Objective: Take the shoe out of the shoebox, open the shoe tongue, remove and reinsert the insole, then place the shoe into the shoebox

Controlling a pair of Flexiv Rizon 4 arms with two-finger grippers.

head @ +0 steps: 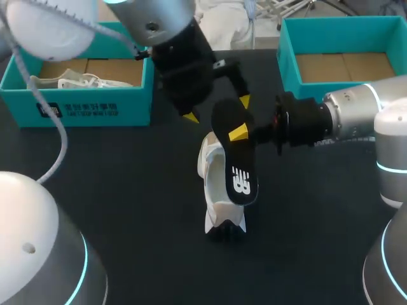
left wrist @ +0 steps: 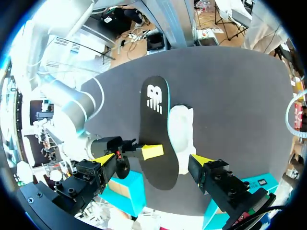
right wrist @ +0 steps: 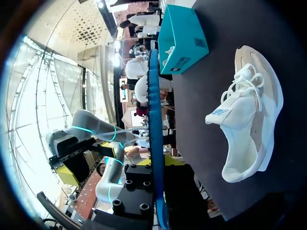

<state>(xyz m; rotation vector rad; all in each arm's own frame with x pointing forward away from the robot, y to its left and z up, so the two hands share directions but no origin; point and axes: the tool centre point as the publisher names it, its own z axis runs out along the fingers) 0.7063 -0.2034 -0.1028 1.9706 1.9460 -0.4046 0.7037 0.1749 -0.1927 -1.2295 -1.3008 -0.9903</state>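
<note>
Black and matte, the table (head: 127,190) carries a white shoe (head: 215,181) near its middle and two teal boxes along its far edge. The black insole (head: 234,159) is held in the air above the shoe, heel end lowest. Whether that end touches the shoe cannot be told. The right end effector (head: 239,133) is clamped on the insole toward its toe end, with one yellow tip laid flat on the upper face. In the right wrist view the insole is seen edge-on, running out from between the fingers. The left end effector (head: 217,109) hangs at the toe end with its fingers spread well apart, one to each side of the insole and neither touching it. The insole is judged thin, very light and flexible, so it is likely to droop and twist if held at one point only. A pinch across its flat faces near the toe, as now, should leave the heel free to be fed into the shoe's mouth. The shoe is judged light, with a soft upper and loose laces. It could slide or tip under a push, so it would best be steadied at the firmer heel collar or the sole edge. A second white shoe (head: 82,81) lies on the cardboard floor of the left shoebox (head: 76,108). Only bare cardboard is seen in the right shoebox (head: 343,35).
</note>
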